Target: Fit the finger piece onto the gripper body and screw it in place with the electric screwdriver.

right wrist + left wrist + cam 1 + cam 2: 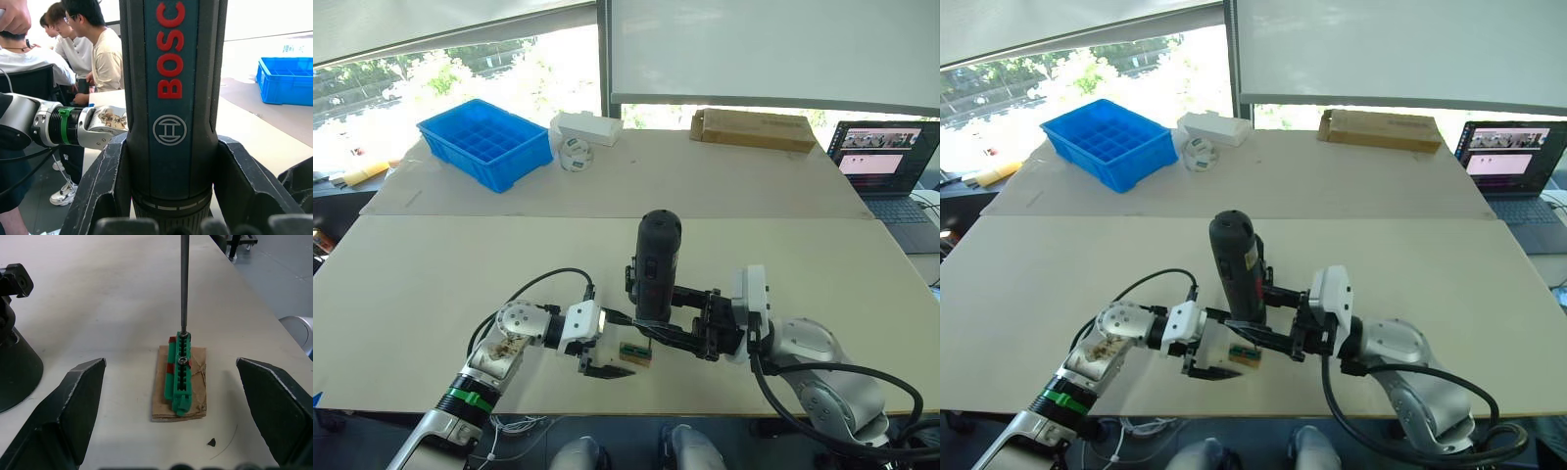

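Screwdriver (658,264) stands upright, clenched in my right gripper (710,325); its bit (184,284) drops straight onto the green block (180,369), which lies between my released left fingers (73,401), long axis pointing away from them.

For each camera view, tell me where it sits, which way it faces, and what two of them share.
Left and right eye views: on the head, looking forward and down at the table; both arms show.
Left wrist view: between open fingers, facing the green block under the metal bit.
Right wrist view: along the right gripper, shut on the electric screwdriver; the left arm shows.
Shared: the screwdriver and the blue bin.
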Motion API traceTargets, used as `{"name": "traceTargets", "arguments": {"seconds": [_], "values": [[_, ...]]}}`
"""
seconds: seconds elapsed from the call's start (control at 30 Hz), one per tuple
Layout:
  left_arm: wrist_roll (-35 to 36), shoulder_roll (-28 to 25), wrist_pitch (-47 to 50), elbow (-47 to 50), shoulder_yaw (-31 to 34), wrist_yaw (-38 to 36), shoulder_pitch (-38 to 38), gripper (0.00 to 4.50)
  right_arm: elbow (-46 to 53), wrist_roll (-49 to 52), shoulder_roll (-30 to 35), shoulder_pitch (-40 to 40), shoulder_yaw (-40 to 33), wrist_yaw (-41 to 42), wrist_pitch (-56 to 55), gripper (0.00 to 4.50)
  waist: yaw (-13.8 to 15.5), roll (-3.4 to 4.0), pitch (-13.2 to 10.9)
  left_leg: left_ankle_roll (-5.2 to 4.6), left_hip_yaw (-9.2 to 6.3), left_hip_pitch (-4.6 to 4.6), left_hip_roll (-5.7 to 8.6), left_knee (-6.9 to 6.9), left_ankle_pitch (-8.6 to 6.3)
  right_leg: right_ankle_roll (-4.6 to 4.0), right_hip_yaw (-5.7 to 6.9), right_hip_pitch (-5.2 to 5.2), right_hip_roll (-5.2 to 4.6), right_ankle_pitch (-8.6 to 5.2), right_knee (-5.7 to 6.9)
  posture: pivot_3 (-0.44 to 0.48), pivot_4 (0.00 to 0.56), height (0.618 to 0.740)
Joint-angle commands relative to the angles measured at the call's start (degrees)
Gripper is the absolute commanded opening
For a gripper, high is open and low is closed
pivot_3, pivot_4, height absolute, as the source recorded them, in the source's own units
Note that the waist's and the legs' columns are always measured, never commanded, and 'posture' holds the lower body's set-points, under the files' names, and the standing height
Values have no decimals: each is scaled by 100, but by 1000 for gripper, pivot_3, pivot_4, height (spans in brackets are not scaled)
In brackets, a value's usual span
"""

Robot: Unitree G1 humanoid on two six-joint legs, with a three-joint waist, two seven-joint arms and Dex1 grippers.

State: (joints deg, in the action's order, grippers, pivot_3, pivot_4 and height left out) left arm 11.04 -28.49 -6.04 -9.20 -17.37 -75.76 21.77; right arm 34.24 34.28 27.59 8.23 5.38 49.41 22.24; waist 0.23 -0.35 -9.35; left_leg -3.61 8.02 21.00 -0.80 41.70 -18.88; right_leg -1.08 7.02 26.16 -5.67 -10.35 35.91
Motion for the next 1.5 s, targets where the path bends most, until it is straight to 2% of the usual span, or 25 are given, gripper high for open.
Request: {"name": "traceTargets", "arguments": {"seconds": [0.03,0.5,0.73,0.93,1.07,1.27,1.5], "values": [[4,16,-18,77,-15,10,32,4500,153,40,-29,51,-46,-1,-208,1924,0,0,0,0,0,0,0,0,0,0,0,0,0,0,0,0,150,738],[15,-17,33,115,16,74,18,4500,96,62,28,129,-97,45,-249,1924,-3,-1,0,0,0,0,0,0,0,0,0,0,0,0,0,0,150,738],[188,-233,263,336,228,77,-59,4500,365,631,169,585,-418,-198,179,1924,-11,-1,0,0,-2,0,-1,0,0,0,1,1,0,0,0,0,150,738],[386,-447,535,722,401,81,-186,4500,460,1301,339,1167,-718,-520,713,1924,-8,-1,0,0,-4,2,-1,0,0,-1,2,3,-5,1,0,0,150,738],[508,-483,791,807,585,230,-142,4500,279,1891,495,1894,-864,-700,1191,1924,-7,-1,0,-1,-4,5,0,1,0,-2,4,4,-6,1,-1,0,150,738],[484,-473,802,538,763,400,88,4500,-295,2494,636,2924,-934,-764,1811,1924,-11,-1,0,-1,-5,6,0,1,0,-4,7,4,-5,2,1,0,150,738],[449,-434,711,34,920,498,428,4500,-1100,2506,604,3884,-770,-597,2244,1924,-15,-1,0,-2,-1,12,0,1,0,-3,9,7,-5,5,0,0,150,738]]}}
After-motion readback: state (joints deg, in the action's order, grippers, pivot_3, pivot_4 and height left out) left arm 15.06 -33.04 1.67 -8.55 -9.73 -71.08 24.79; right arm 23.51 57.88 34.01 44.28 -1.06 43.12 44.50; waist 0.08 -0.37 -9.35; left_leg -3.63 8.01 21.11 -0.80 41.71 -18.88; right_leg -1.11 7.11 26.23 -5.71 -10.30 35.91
